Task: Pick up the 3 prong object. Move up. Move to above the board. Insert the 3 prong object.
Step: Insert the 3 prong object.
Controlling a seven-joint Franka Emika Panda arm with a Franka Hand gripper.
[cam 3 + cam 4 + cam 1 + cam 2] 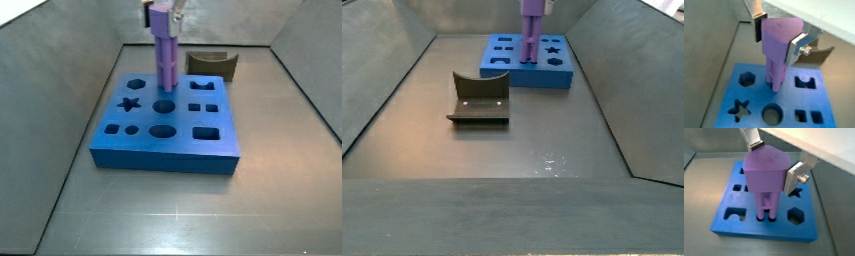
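No readable text, label, brand, number or sign anywhere: none on the gripper [777,34] above the board [201,148], the 3 prong object [166,55], or the fixture [478,97].

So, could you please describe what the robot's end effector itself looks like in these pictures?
The end effector, above the board, has two flat silver metal finger plates with dark pads on their inner faces. A round silver bolt fastens one plate. No cables or markings show, and the arm is out of view.

Gripper [777,34] — silver and black

Two flat silver finger plates [795,175] with dark pads; one carries a round silver screw [807,49] on its outer face — a pale housing sits above.
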